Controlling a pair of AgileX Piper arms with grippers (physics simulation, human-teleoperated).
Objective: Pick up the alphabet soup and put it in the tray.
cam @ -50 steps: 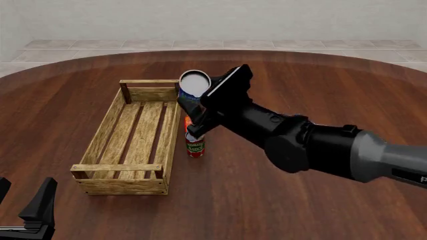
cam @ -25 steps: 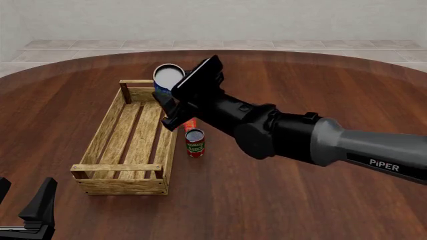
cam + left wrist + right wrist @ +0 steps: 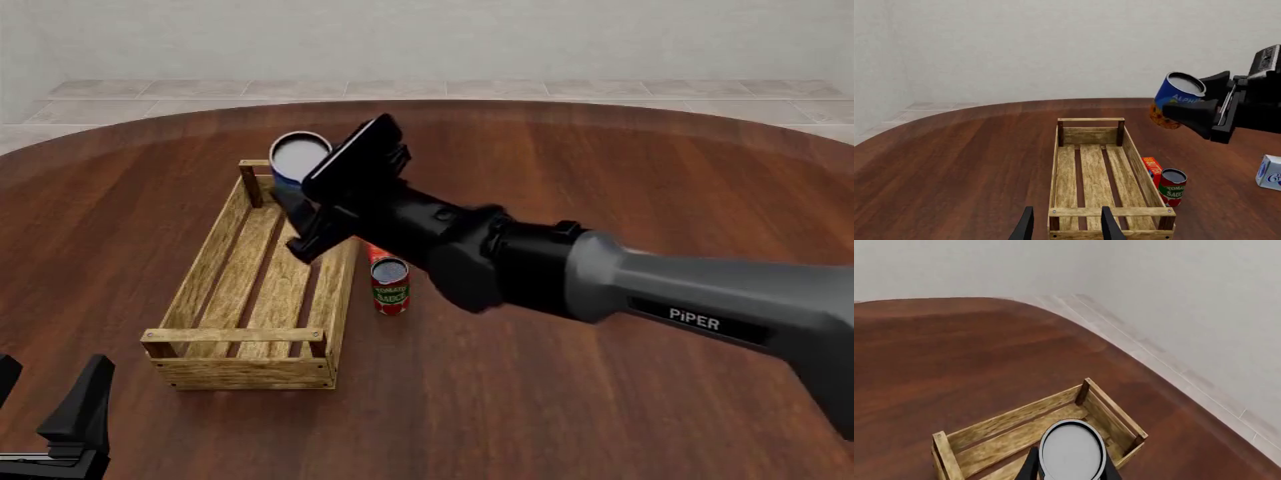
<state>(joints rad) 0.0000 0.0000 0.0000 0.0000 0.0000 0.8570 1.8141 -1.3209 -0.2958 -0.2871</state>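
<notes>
the right gripper [image 3: 304, 190] pinches the alphabet soup [image 3: 296, 160] by its sides, holding it in the air above the far end of the tray [image 3: 214, 262], can tilted. a tomato sauce can [image 3: 388, 285] stands just beside the tray. the left gripper [image 3: 1064, 225] hangs low at the near edge, fingers spread.

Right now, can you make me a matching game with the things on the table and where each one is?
Things:
1. soup can
2. tomato sauce can
3. wooden crate
4. left gripper

Places:
A. standing on the table beside the crate
B. held up in the air by the right gripper
C. low at the near edge, holding nothing
D. lying long on the table, nothing inside

Pairs: 1-B, 2-A, 3-D, 4-C
</notes>
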